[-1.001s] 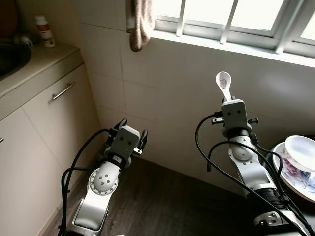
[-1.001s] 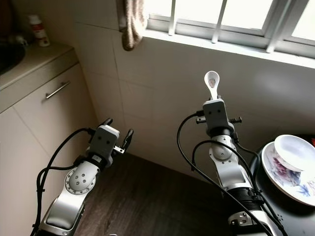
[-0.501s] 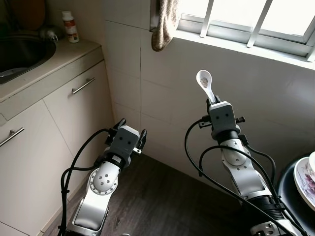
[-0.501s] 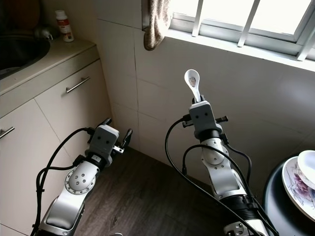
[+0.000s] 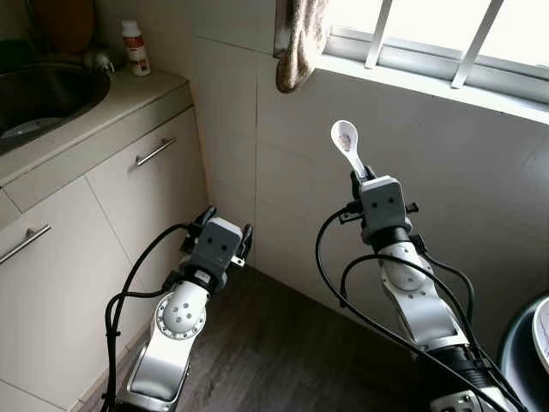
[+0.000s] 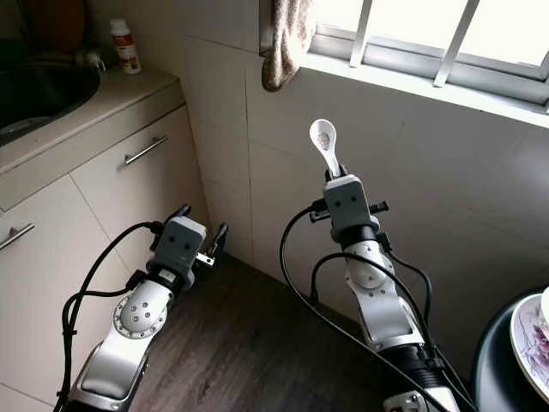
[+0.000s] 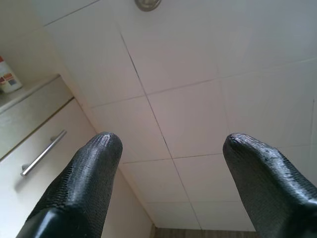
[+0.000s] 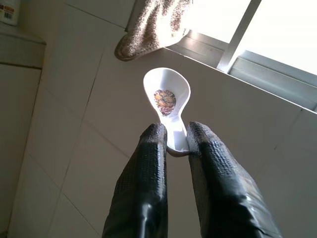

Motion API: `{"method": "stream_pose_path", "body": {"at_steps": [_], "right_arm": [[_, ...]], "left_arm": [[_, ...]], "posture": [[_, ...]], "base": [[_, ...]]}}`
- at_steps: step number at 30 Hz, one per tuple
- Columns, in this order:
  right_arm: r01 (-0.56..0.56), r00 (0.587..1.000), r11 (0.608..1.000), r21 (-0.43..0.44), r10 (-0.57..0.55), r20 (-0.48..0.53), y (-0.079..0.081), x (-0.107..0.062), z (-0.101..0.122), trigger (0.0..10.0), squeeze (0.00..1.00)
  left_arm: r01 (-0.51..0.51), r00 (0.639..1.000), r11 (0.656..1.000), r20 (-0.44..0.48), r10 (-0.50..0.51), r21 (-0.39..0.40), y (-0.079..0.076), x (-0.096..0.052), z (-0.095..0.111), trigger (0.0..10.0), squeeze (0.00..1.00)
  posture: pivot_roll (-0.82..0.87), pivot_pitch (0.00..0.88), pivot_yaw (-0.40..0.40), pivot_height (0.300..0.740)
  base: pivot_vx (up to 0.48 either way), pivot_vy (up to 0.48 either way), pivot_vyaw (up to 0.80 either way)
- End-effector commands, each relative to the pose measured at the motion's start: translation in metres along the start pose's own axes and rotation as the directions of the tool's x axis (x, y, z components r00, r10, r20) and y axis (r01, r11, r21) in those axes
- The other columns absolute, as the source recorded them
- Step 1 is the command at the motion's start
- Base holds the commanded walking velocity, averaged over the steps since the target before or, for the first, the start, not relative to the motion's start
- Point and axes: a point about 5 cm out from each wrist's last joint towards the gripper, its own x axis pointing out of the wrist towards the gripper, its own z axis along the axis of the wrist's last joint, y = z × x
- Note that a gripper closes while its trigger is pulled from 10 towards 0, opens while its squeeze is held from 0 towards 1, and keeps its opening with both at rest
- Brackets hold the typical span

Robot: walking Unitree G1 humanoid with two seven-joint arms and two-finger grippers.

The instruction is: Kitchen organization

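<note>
White ceramic spoon (image 8: 167, 99) is held roughly level, its handle pinched by the right gripper (image 8: 174, 141); the left gripper (image 7: 168, 144) is hanging spread, facing the tiled wall (image 5: 283, 180).

daylit from the window, dim below

the barred window (image 5: 429, 34) is blown out white and washes the tiled wall (image 5: 283, 172); the dark floor (image 6: 249, 343) lies in shade. head views are sharp; the left wrist's fingertips (image 7: 94, 163) look soft.

Two silver arms raised ahead, left gripper (image 7: 166, 144) held low with jaws spread wide and empty, right gripper (image 8: 174, 144) lifted higher, pointing forward, jaws pinched on the handle of a white spoon (image 8: 167, 99)
</note>
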Motion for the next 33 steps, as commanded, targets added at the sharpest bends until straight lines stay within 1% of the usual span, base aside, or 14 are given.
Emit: {"method": "stream_pose_path", "body": {"at_steps": [1,25,30,33], "right_arm": [[0.002,1.0,1.0,0.019,-0.002,0.009,-0.0013,0.0002,0.0037,0.0,0.0],[-0.002,1.0,0.999,0.042,0.002,0.012,0.0024,0.0009,0.0064,0.0,0.0],[0.001,1.0,0.998,0.058,-0.001,0.01,0.0024,0.0015,0.0073,0.0,0.0],[0.01,1.0,0.995,0.1,-0.01,0.004,0.002,0.0031,0.0076,0.0,0.0]], "left_arm": [[-0.007,1.0,1.0,-0.002,0.007,0.003,0.0008,0.001,0.0015,10.0,0.0],[0.001,1.0,1.0,0.005,-0.001,-0.003,0.0006,0.0028,0.0037,10.0,0.0],[-0.015,1.0,1.0,0.022,0.016,-0.025,0.0029,0.0028,0.0067,10.0,0.0],[-0.031,0.999,0.999,0.036,0.032,-0.039,0.0055,0.0028,0.009,10.0,0.0]], "posture": [[0.12,0.0,-0.084,0.74],[0.12,0.0,-0.077,0.74],[0.12,0.0,-0.078,0.74],[0.13,0.0,-0.081,0.74]], "base": [[0.0,0.0,0.8],[0.0,0.0,0.8],[0.0,0.0,0.8],[0.0,0.0,0.8]]}}
